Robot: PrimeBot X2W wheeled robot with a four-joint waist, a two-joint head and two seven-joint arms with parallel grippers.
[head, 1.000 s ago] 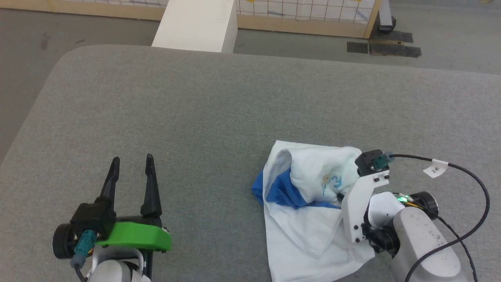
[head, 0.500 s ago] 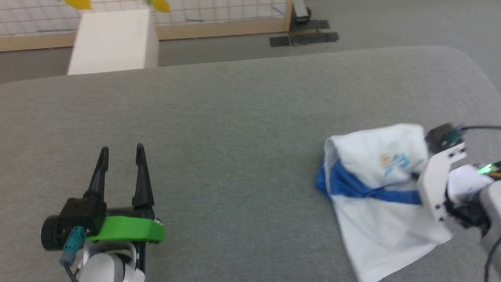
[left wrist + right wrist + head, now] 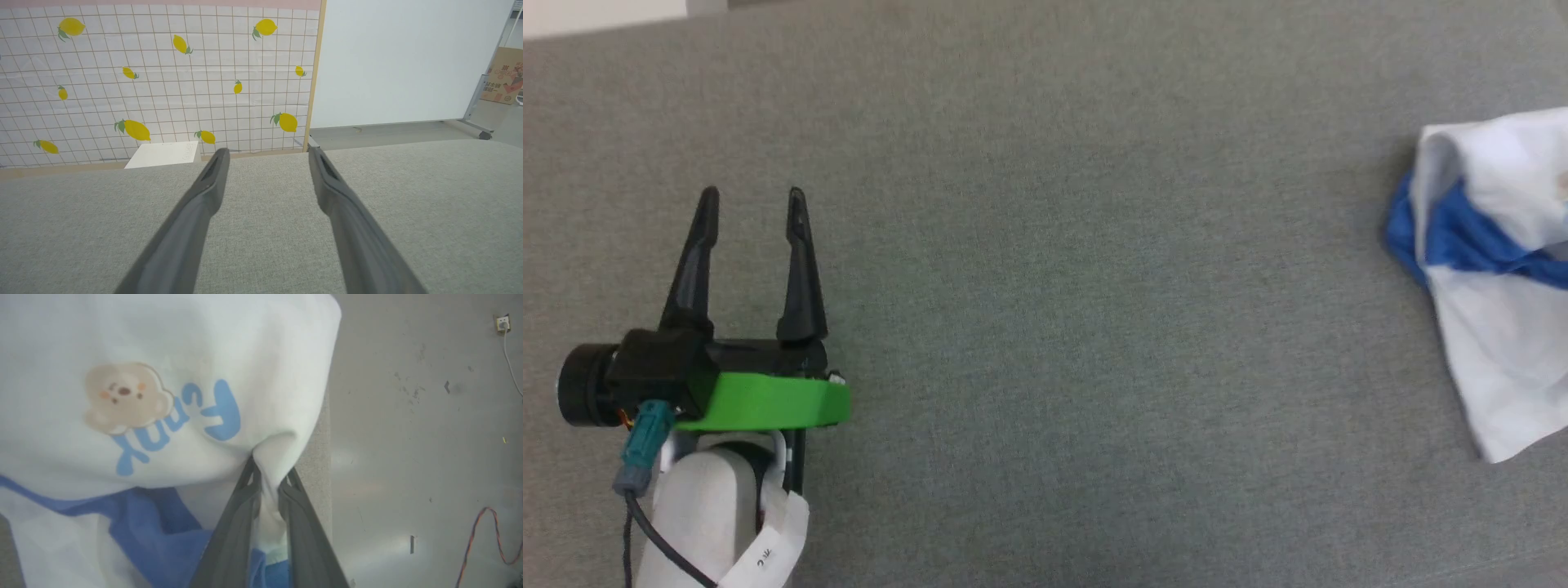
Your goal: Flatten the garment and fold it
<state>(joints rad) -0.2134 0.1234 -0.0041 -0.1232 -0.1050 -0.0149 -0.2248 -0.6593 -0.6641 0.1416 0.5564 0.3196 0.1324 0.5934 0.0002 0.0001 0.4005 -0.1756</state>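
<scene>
Grey fabric-covered table (image 3: pixel 1045 269) across the head view. Garment (image 3: pixel 1494 343) bunched at 3 o'clock, cut off by the frame edge: white cloth, a royal-blue band through the heap, one white corner trailing toward 5 o'clock. Left gripper (image 3: pixel 752 194) at 8 o'clock, spread wide, nothing between, well apart from the garment. From its wrist, dark fingers (image 3: pixel 196 212) over bare table, white box (image 3: pixel 163 154) at 9 o'clock past the far edge, lemon-print wall (image 3: pixel 163 81) behind. Right gripper (image 3: pixel 270 473) clamped on a pinch of white cloth, possibly a hem, too blurred to call. Bear print (image 3: pixel 122 396) and blue lettering at 10 o'clock of the pinch. Floor (image 3: pixel 408 416) at 3 o'clock.
</scene>
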